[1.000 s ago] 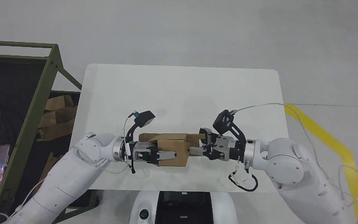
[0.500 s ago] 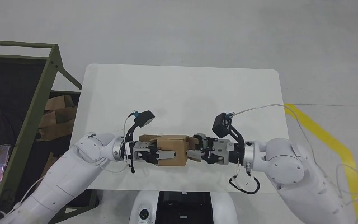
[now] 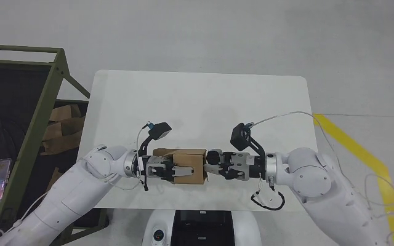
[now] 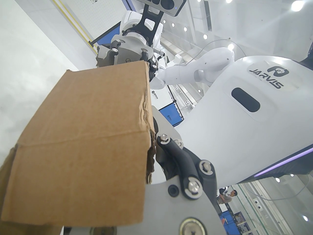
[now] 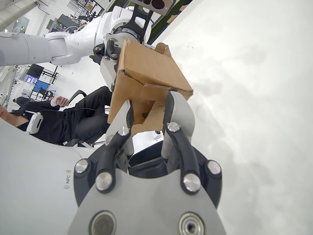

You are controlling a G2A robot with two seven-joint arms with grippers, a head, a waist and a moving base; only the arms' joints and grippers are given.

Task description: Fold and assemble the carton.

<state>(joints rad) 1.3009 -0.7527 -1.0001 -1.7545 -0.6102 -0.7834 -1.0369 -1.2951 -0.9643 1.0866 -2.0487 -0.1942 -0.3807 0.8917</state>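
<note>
A brown cardboard carton [image 3: 188, 166] hangs just above the white table [image 3: 197, 104], near its front edge, between my two arms. My left gripper [image 3: 174, 170] is shut on the carton's left end; one finger [image 4: 162, 128] lies along the carton's [image 4: 85, 135] side wall. My right gripper [image 3: 214, 165] is at the carton's right end. Its fingers stand open [image 5: 149, 108], tips against the end flaps of the carton [image 5: 151, 74], straddling a folded-in flap. The inside of the carton is hidden.
A green metal frame [image 3: 37, 80] stands left of the table, with flat brown cardboard [image 3: 61, 129] stacked inside it. A yellow floor line [image 3: 345, 141] runs at the right. The table's middle and back are bare.
My right gripper has moved left against the carton's end. The flap that stuck out to the right now lies folded in. The left arm has held still.
</note>
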